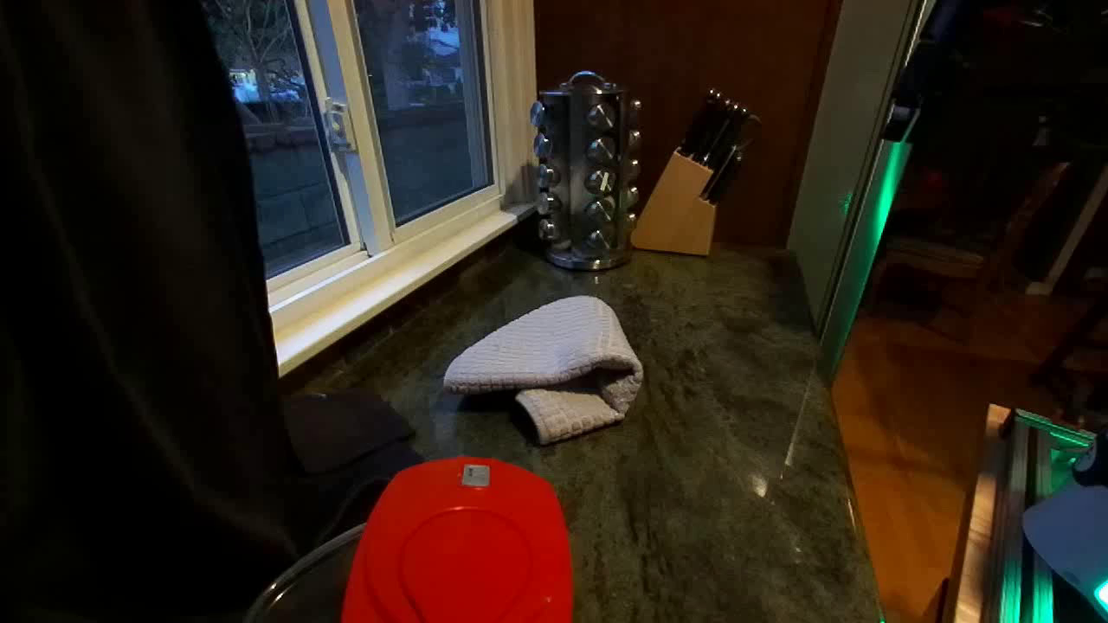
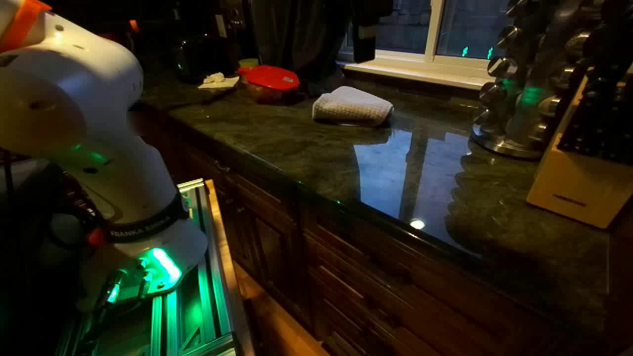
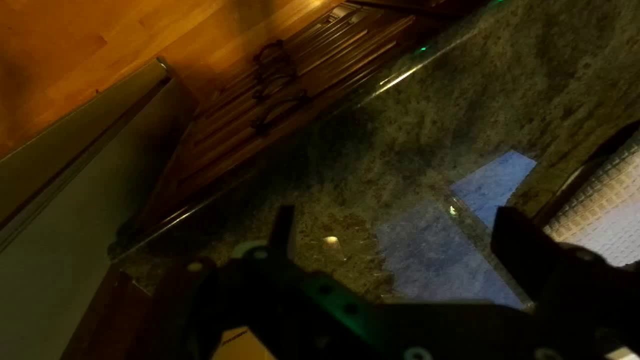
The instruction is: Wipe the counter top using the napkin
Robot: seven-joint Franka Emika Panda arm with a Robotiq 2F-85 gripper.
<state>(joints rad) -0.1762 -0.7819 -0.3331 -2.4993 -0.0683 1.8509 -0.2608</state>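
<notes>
In an exterior view, the white Panda arm [image 2: 116, 89] rises from its green-lit base [image 2: 187, 244] on aluminium rails [image 2: 211, 282], with a rounded shoulder joint above and a link leaving by the upper left corner, ringed by an orange band [image 2: 21, 24]. The dark collar [image 2: 143, 228] reads FRANKA EMIKA. The knife block [image 2: 576, 183] bears a brand mark [image 2: 569, 200] too blurred to read. On the glossy counter top [image 2: 306, 148], the napkin [image 2: 352, 106] lies in a low folded mound, between the red lid [image 2: 272, 78] and the spice rack [image 2: 528, 99].

In an exterior view, a small grey label [image 1: 476, 475] on the red lid is likewise illegible. The napkin shows pale grey cloth with a raised grid weave, doubled over so that its right-hand end curls into a loop above a short lower flap.

In the wrist view, the gripper [image 3: 392, 220] comes in from the bottom, jaws spread well apart, with the counter top and a bluish window reflection [image 3: 445, 255] visible in the gap. It seems to hover, though its height is hard to judge in this dim light. The napkin is cut off by the right edge, beyond the jaw on that side.
</notes>
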